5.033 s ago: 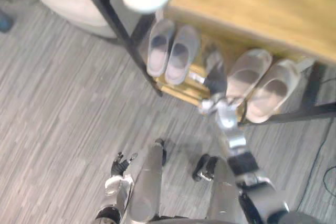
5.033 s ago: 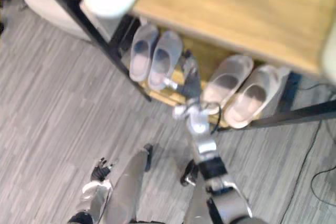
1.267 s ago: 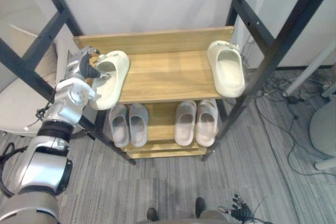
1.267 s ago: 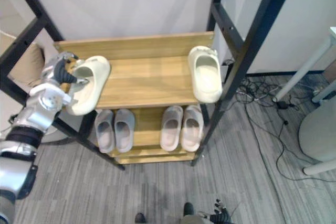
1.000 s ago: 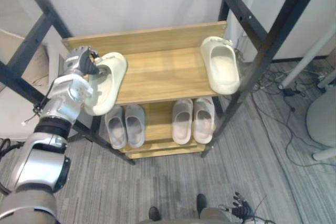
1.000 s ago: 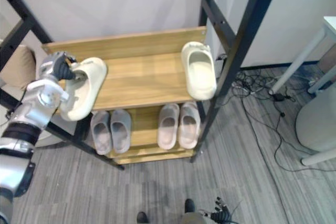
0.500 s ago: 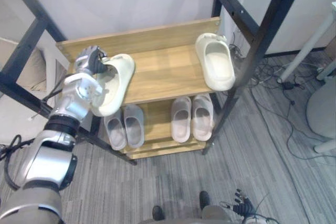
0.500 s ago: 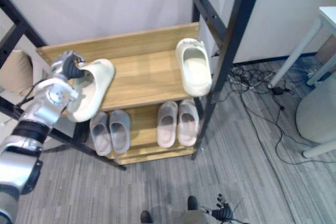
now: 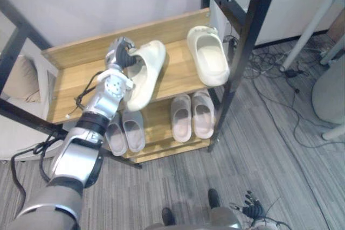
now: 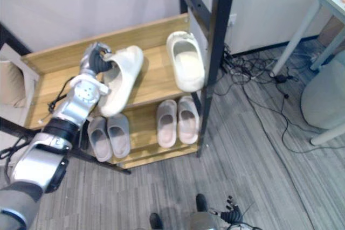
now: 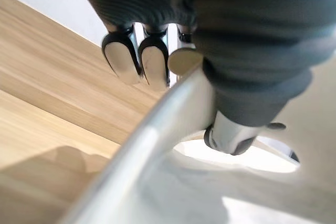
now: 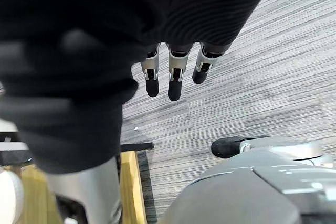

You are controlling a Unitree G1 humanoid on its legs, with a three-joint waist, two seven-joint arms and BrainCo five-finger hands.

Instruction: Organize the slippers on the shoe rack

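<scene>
A cream slipper point(image 9: 144, 76) is over the middle of the rack's wooden top shelf point(image 9: 70, 79), its heel hanging past the front edge. My left hand point(image 9: 119, 53) is shut on the rim at its toe end; in the left wrist view the fingers point(image 11: 137, 59) curl over the slipper's rim point(image 11: 157, 140). A second cream slipper point(image 9: 208, 56) lies at the right end of the same shelf, a short gap from the held one. A grey pair and a pale pink pair of slippers point(image 9: 125, 131) point(image 9: 193, 116) sit on the lower shelf. My right hand point(image 9: 249, 207) hangs low over the floor, its fingers point(image 12: 170, 74) straight.
Black rack posts point(image 9: 240, 52) frame the shelves; the right front post stands close beside the second cream slipper. A beige cushion point(image 9: 21, 76) is left of the rack. Cables point(image 9: 280, 74) trail on the grey floor at right, near a white table leg point(image 9: 307, 28).
My left hand has carried the cream slipper from the left end of the top shelf rightwards to its middle, nearer the other cream slipper. The camera has also shifted.
</scene>
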